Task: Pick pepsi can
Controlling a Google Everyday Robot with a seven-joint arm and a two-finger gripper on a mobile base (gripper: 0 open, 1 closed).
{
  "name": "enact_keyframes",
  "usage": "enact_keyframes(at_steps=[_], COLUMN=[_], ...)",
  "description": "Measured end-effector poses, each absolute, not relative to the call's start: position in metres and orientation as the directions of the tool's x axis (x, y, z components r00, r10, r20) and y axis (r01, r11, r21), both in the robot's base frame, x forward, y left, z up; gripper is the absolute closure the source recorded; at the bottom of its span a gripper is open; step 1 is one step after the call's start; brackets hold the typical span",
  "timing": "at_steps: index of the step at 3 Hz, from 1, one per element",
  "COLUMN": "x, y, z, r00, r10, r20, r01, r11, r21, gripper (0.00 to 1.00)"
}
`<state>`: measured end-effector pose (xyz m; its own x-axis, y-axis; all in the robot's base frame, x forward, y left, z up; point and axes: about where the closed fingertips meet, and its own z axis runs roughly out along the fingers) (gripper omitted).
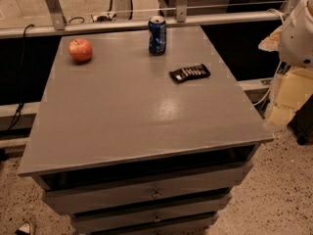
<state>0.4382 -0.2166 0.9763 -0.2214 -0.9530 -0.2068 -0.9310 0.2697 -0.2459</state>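
The pepsi can [157, 35] is a small blue can with a silver top. It stands upright near the far edge of the grey cabinet top [132, 111], right of the middle. Nothing touches it. My gripper is in view. It shows with a white rounded part of my arm [298, 31] at the right edge of the view, well to the right of the can and off the cabinet's side.
A red apple [80, 50] sits at the far left of the top. A flat black packet [190, 73] lies in front and right of the can. A metal rail [146, 23] runs behind the cabinet. Drawers [151, 192] are below the front edge. Pale blocky shapes [291, 97] stand at the right.
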Motion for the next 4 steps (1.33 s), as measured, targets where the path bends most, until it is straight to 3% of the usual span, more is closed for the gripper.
enact_keyframes(at_steps=[2,4], x=[0.447,0.557], y=[-0.216,-0.197], z=[0.979,0.969], r00=[-0.213,-0.164], r10=[-0.951,-0.914], r20=[-0.223,-0.370], r01=[-0.928,-0.897], r11=[0.269,0.295], r21=[-0.257,-0.329], gripper=[0.00,0.00])
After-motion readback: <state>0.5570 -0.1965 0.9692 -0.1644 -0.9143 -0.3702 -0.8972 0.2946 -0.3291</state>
